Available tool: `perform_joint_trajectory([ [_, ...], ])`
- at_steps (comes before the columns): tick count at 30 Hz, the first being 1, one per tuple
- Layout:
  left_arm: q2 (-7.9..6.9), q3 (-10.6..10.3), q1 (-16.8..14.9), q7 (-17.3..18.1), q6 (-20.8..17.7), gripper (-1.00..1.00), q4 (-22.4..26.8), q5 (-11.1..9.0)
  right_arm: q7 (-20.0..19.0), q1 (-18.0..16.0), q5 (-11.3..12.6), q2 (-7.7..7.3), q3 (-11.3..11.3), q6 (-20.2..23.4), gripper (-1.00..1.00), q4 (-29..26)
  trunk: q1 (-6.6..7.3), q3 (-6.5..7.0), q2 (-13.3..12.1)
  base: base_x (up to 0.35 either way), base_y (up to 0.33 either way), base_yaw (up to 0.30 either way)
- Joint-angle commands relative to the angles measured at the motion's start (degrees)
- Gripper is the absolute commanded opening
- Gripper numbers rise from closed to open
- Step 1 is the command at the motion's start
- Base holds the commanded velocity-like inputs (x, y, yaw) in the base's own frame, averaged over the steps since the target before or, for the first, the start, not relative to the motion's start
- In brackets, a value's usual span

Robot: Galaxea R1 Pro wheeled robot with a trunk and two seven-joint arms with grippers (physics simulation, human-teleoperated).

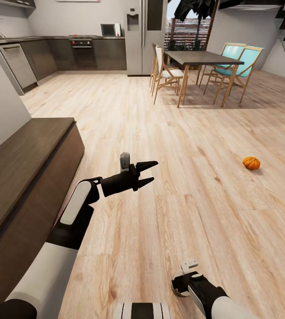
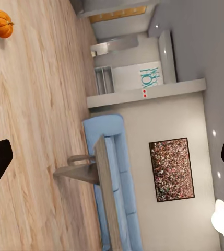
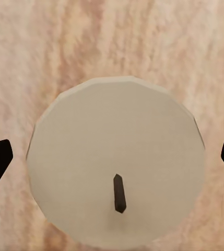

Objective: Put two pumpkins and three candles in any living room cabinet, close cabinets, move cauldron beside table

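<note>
One small orange ribbed pumpkin (image 1: 251, 163) lies on the pale wood floor at about three o'clock in the head view. One pale, round-topped candle (image 3: 116, 164) with a dark wick appears in the right wrist view. One long, low, dark-brown wooden cabinet (image 1: 22, 177) runs along nine o'clock. One dark-topped dining table (image 1: 203, 57) stands at about one o'clock, with four wooden chairs around it: two with white seats (image 1: 165, 71), two with turquoise backs (image 1: 238, 62). One light-blue sofa (image 2: 114, 172) shows in the left wrist view.
</note>
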State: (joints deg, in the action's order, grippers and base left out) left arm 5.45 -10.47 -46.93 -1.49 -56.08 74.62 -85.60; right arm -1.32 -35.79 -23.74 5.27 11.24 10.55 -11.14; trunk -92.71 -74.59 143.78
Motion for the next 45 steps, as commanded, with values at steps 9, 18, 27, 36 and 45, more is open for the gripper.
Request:
perform_joint_trajectory([
  [9, 0.00, -0.1, 0.0, 0.0, 0.0, 1.00, 0.1, 0.0, 0.2, -0.1, -0.1, -0.07, 0.0, 0.0, 1.00, 0.0, -0.10, -0.89, 0.1, 0.000, 0.000, 0.000],
  [18, 0.00, -0.1, 0.0, 0.0, 0.0, 1.00, 0.1, 0.0, 0.3, -0.1, -0.1, -0.05, 0.0, 0.0, 1.00, -0.1, -0.15, -1.33, 0.1, 0.000, 0.000, 0.000],
  [27, 0.00, -0.1, 0.0, 0.0, 0.0, 1.00, 0.1, 0.0, 0.4, -0.1, 0.0, -0.08, 0.0, 0.0, 1.00, -0.2, -0.15, -1.33, 0.1, 0.000, 0.000, 0.000],
  [36, 0.00, -0.1, 0.0, 0.0, 0.0, 1.00, 0.1, 0.0, 0.4, -0.2, 0.0, -0.09, 0.0, 0.0, 1.00, -0.2, -0.36, -3.10, 0.2, 0.000, 0.000, 0.000],
  [45, 0.00, -0.1, 0.0, 0.0, 0.0, 1.00, 0.1, 0.0, 0.3, -0.2, -0.2, -0.09, 0.0, -0.1, 1.00, -0.2, -0.36, -3.10, 0.2, 0.000, 0.000, 0.000],
])
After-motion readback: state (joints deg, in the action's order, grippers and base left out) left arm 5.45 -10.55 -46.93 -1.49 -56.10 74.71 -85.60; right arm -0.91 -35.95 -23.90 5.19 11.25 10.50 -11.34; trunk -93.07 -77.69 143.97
